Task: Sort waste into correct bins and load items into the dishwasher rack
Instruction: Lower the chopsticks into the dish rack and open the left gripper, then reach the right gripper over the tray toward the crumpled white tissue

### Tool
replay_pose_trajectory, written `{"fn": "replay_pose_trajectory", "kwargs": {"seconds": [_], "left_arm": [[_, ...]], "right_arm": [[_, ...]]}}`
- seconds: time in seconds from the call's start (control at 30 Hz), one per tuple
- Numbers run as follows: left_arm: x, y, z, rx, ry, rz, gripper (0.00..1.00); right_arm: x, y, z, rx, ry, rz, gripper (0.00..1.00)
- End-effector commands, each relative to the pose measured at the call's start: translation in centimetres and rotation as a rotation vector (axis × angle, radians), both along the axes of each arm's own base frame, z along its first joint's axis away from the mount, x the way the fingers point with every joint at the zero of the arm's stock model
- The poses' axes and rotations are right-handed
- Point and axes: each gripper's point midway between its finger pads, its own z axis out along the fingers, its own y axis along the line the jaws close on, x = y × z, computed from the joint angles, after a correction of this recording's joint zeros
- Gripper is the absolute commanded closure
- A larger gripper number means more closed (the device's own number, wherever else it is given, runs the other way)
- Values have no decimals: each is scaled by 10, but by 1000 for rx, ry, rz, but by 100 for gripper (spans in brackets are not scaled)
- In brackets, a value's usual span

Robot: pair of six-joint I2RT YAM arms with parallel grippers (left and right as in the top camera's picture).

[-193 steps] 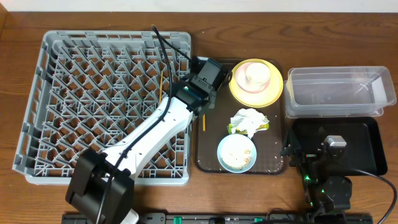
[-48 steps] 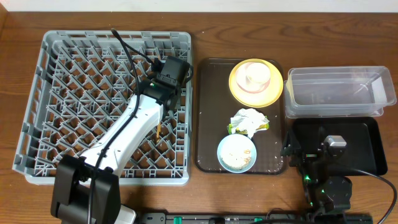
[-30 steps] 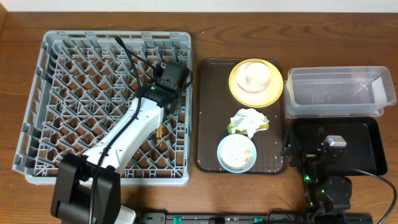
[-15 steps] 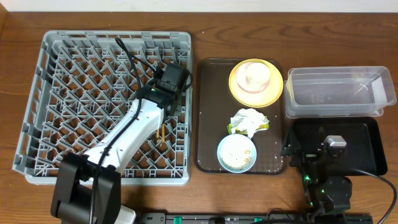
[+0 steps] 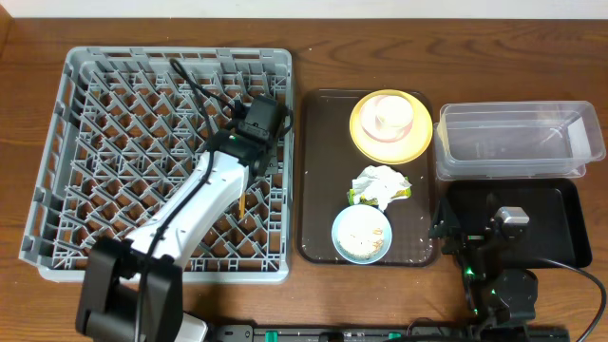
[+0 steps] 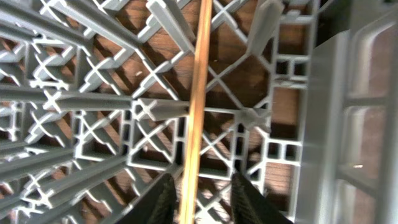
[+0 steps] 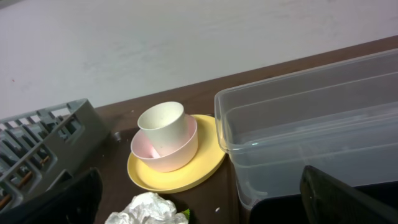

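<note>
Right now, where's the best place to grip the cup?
Take the cup by its rim, coming straight down from above, one finger inside, one outside. It stands upright, mouth open, nested in the bowl, whose wall hides its lower part, so a side approach looks blocked.

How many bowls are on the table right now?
2. One pale bowl, cup inside, on the yellow plate; one light blue bowl with scraps on the brown tray. None appear hidden.
</note>
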Motion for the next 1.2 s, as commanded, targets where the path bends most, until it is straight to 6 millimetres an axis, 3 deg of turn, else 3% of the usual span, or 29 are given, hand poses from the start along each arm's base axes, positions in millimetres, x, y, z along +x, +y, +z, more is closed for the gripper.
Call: {"fn": "replay_pose_trajectory", "kwargs": {"seconds": [0.0, 0.17, 0.3, 0.47, 1.17], "left_arm": [[5, 1, 35, -118, -95, 82, 61], [7, 31, 75, -183, -212, 204, 44], [7, 61, 99, -234, -282, 295, 36], [5, 97, 109, -234, -321, 395, 19], [5, 103, 107, -229, -319, 412, 10]], "right_arm": [[0, 2, -2, -11, 4, 8, 1], [0, 2, -2, -11, 4, 8, 1], [0, 2, -2, -11, 4, 8, 1], [0, 2, -2, -11, 4, 8, 1], [0, 2, -1, -11, 4, 8, 1]]}}
